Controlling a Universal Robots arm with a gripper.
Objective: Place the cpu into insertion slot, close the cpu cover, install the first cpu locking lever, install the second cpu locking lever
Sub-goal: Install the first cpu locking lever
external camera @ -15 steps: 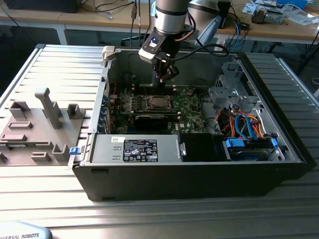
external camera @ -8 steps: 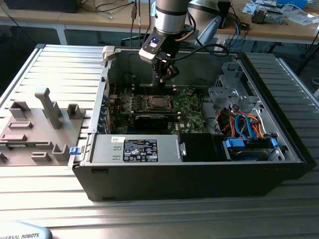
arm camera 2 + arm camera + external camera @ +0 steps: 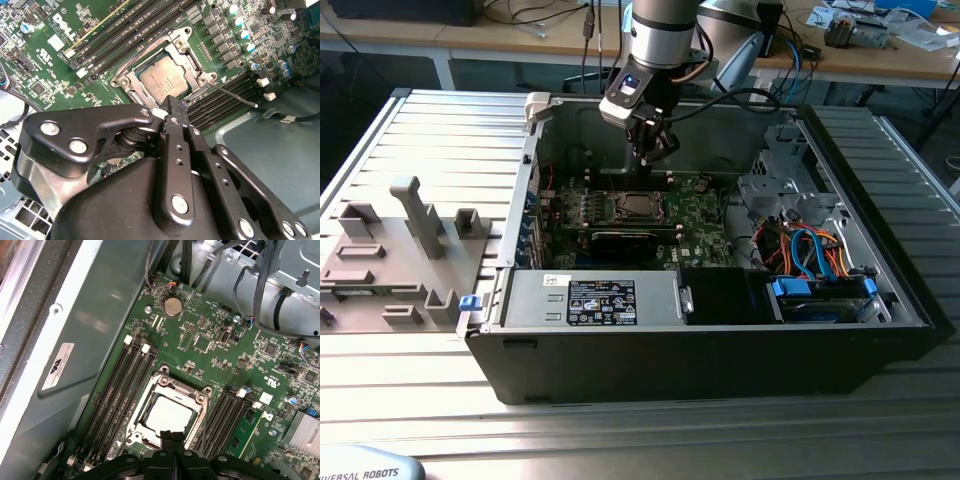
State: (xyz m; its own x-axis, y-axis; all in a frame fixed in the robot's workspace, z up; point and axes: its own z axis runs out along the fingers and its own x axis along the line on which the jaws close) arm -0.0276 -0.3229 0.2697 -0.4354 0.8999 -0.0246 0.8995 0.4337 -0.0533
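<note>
A ribbed metal worktop (image 3: 620, 430) is seen carrying an open black computer case (image 3: 720, 350) lying on its side, with a grey fixture block (image 3: 410, 250) placed toward the worktop's edge at the exterior view's left. White printed stickers are seen on the power supply (image 3: 590, 300) at the case's near edge and on the case wall in the first wrist view; their print is left unread. The green circuit board (image 3: 60, 65) is marked with white lettering and symbols.

The arm (image 3: 660, 40) is held over the case's circuit board. The end effector (image 3: 653, 150) is positioned above the insertion slot (image 3: 635, 207), its fingers (image 3: 172, 125) pressed together with nothing between them.

In both wrist views the cpu (image 3: 162, 82) is seated inside the insertion slot (image 3: 167, 412), with the cpu cover (image 3: 202, 80) lying flat around it. One thin locking lever (image 3: 235, 95) is seen angled outward beside the slot's corner.
</note>
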